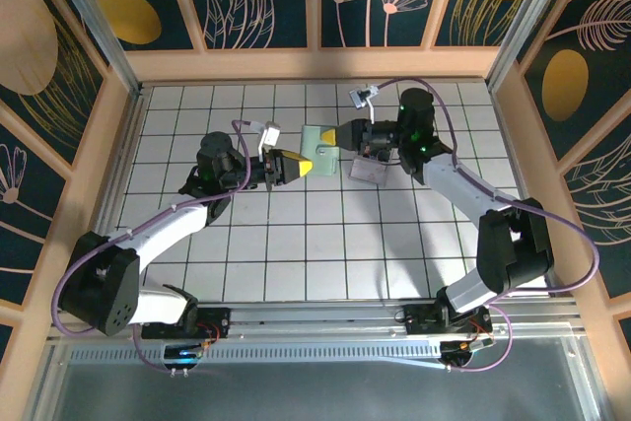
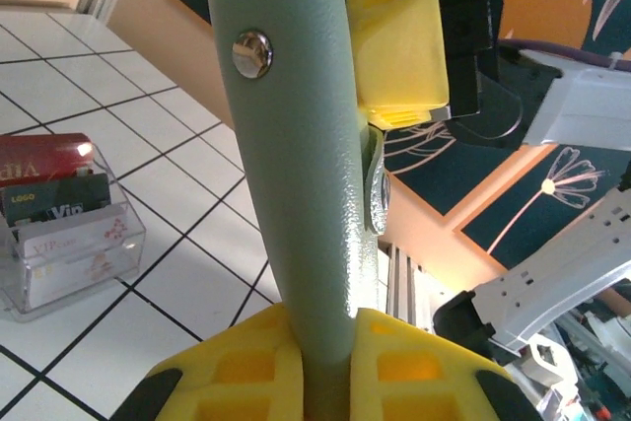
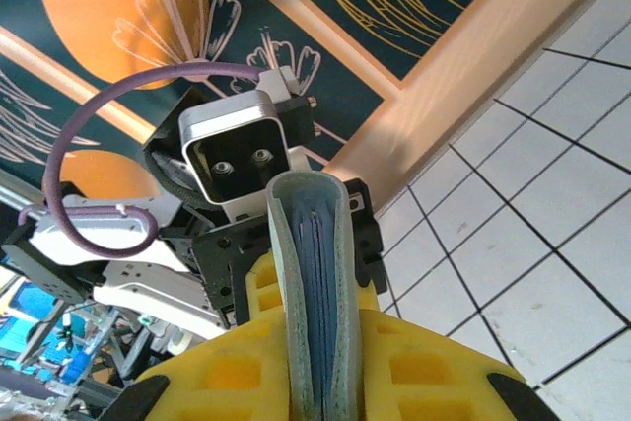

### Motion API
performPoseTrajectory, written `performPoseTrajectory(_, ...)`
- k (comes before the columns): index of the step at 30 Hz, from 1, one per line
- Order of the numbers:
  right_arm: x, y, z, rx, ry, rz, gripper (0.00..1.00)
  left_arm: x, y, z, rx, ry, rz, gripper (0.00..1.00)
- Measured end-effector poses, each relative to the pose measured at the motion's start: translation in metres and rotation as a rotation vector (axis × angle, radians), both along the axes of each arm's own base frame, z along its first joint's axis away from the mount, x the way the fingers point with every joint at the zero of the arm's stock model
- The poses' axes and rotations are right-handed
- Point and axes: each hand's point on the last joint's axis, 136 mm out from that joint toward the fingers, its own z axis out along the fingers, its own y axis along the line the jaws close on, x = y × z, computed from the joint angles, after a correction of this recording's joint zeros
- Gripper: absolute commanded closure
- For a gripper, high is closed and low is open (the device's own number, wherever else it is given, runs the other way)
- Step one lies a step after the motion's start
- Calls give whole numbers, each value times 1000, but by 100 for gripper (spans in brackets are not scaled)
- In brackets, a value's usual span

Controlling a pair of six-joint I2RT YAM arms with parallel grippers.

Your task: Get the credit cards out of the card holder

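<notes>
The card holder point(image 1: 317, 148) is a pale grey-green folded wallet, held up off the tiles between both arms. My left gripper point(image 1: 302, 165) is shut on its near-left corner and my right gripper point(image 1: 332, 136) is shut on its far-right side. In the left wrist view the card holder point(image 2: 286, 145) rises from my left gripper point(image 2: 320, 347), spine and snap stud facing the camera. In the right wrist view the card holder point(image 3: 311, 244) stands edge-on in my right gripper point(image 3: 330, 337), with blue inner layers showing. The credit cards are in the clear plastic box on the tiles.
A clear plastic box point(image 1: 367, 171) stands on the white tiles just right of the wallet; the box point(image 2: 69, 244) holds red, dark green and white cards. Wooden walls ring the tiled floor point(image 1: 296, 244).
</notes>
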Motion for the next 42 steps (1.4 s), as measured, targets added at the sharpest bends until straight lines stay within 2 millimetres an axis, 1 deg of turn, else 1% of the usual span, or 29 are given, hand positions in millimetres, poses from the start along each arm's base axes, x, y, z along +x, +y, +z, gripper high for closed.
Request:
performPoseTrajectory(1, 3, 1, 0, -14, -1, -16, 74, 2, 0, 0, 0, 0, 14, 100)
performPoseTrajectory(3, 11, 3, -3, -52, -1, -70, 65, 8, 2, -2, 3, -1, 50, 100)
performPoseTrajectory(5, 20, 4, -7, -100, 1, -145, 54, 14, 4, -5, 15, -10, 96, 100)
performPoseTrajectory(7, 28, -1, -13, -158, -1, -246, 52, 19, 8, -11, 42, -15, 151, 100)
performPoseTrajectory(10, 40, -14, -17, -236, -6, -403, 47, 24, 12, -17, 83, -27, 225, 100)
performPoseTrajectory(13, 43, -24, -13, -303, -27, -557, 47, 23, 14, -20, 97, -41, 267, 100)
performPoseTrajectory(15, 37, -25, -8, -333, -49, -625, 49, 23, 16, -24, 107, -37, 290, 100)
performPoseTrajectory(19, 19, -17, -1, -369, -77, -703, 57, 24, 17, -32, 124, -26, 325, 100)
performPoseTrajectory(21, 13, -12, -4, -390, -74, -727, 58, 25, 17, -32, 123, -27, 329, 100)
performPoseTrajectory(24, 8, -3, -15, -452, -67, -751, 59, 27, 16, -35, 129, -21, 333, 100)
performPoseTrajectory(28, 9, 12, -23, -527, -64, -775, 60, 31, 16, -42, 142, -7, 346, 100)
performPoseTrajectory(33, 16, 29, -33, -595, -70, -793, 64, 34, 15, -43, 141, 0, 350, 100)
performPoseTrajectory(37, 22, 30, -43, -651, -68, -815, 66, 35, 16, -42, 136, 2, 357, 100)
performPoseTrajectory(42, 25, 26, -46, -683, -67, -840, 66, 37, 17, -41, 132, 8, 376, 100)
